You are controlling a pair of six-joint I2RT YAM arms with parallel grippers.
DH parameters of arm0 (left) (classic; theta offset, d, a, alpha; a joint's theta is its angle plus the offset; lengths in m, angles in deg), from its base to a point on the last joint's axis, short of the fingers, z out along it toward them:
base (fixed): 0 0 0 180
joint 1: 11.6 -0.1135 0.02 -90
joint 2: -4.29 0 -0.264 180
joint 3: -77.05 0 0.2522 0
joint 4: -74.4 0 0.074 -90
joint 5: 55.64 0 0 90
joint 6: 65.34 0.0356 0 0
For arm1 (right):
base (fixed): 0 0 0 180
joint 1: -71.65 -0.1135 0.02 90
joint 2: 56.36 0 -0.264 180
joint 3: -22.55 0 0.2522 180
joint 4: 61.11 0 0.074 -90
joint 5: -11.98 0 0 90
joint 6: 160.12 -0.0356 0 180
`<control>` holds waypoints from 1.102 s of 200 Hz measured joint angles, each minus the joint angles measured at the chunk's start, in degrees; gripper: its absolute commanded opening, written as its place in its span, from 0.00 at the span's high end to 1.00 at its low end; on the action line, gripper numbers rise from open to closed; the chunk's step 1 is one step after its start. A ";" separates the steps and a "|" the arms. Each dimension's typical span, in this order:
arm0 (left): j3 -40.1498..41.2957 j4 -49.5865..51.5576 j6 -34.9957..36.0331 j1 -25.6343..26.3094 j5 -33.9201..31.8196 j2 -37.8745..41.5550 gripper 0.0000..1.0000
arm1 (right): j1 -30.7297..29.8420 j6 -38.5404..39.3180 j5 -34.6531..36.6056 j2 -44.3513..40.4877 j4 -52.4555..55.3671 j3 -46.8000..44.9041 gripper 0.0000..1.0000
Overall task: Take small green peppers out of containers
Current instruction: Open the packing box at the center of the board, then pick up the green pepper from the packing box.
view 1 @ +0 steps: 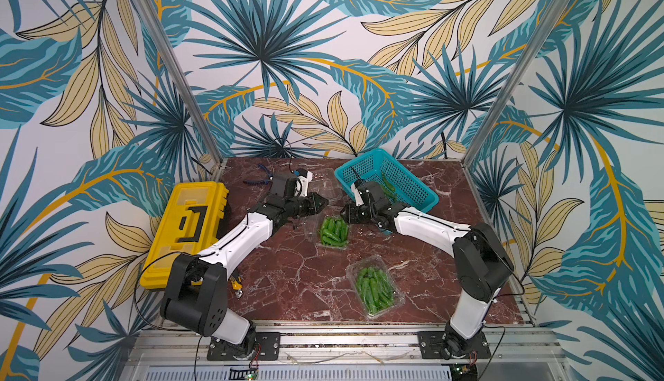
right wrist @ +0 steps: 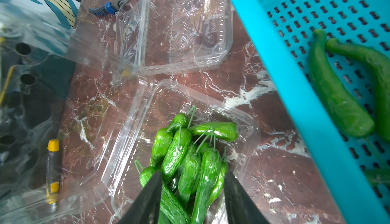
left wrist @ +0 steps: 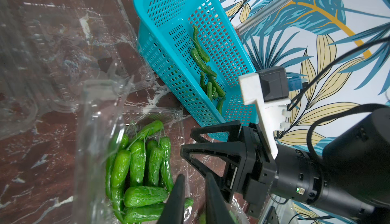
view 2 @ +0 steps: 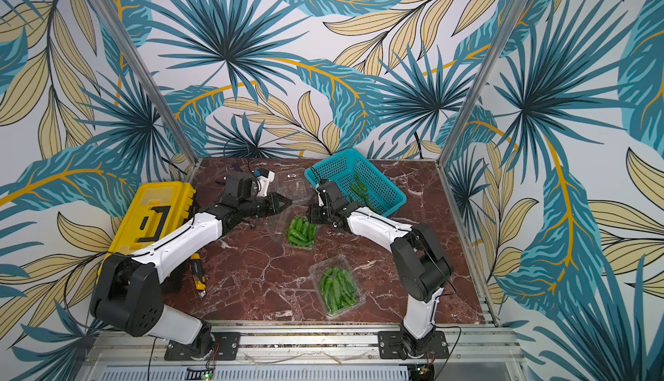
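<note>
Top views: high up front, looking down at whole table. Wrist cams: close in, both see open box & basket.

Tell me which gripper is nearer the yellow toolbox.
Left. The left gripper is on the yellow toolbox side of the open container; the right gripper is across it, beside the teal basket.

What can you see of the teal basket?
Teal plastic basket, rectangular, with perforated walls and floor and a solid rim. It sits on the marble table at the back, right of centre, turned diagonally. Several green peppers lie loose inside. The right gripper hangs just beside its near corner, over an open clear box.
</note>
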 measured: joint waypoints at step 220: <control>6.12 -0.98 -6.14 -1.75 -20.57 3.48 0.54 | -7.74 14.58 -7.28 12.04 10.71 9.07 0.91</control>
